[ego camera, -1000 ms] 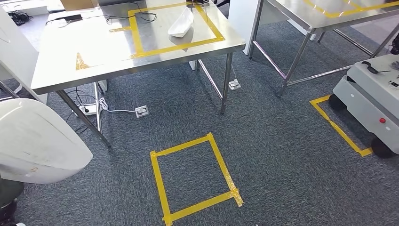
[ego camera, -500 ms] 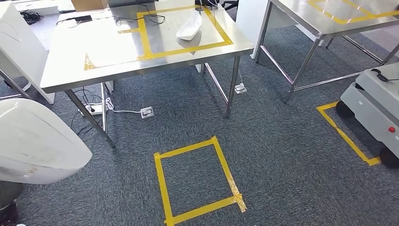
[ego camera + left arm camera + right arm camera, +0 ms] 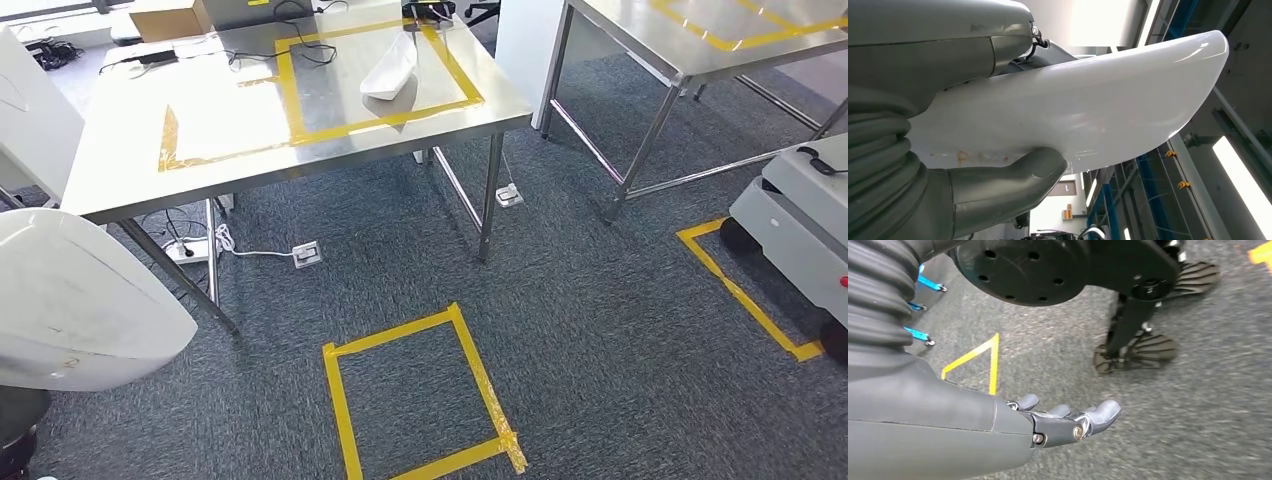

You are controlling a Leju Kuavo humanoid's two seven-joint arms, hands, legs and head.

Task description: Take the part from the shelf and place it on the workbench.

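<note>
The left hand (image 3: pixel 973 195) grips a large white curved part (image 3: pixel 1088 110): the thick grey thumb presses one face, and the rest of the hand lies against the opposite side. In the head view this part (image 3: pixel 80 310) occupies the lower left of the frame, above grey carpet. The right hand (image 3: pixel 1068 422) holds nothing; its fingers (image 3: pixel 1105 412) are extended and slightly apart above the carpet.

At centre bottom of the head view, a yellow tape rectangle (image 3: pixel 340 400) marks the floor. The steel workbench (image 3: pixel 120 170) spans the upper left and centre; a taped yellow square (image 3: pixel 290 100) on its top encloses a second white part (image 3: pixel 388 68). A grey wheeled cart (image 3: pixel 800 220) stands at the right edge beside another tape outline (image 3: pixel 740 290).
</note>
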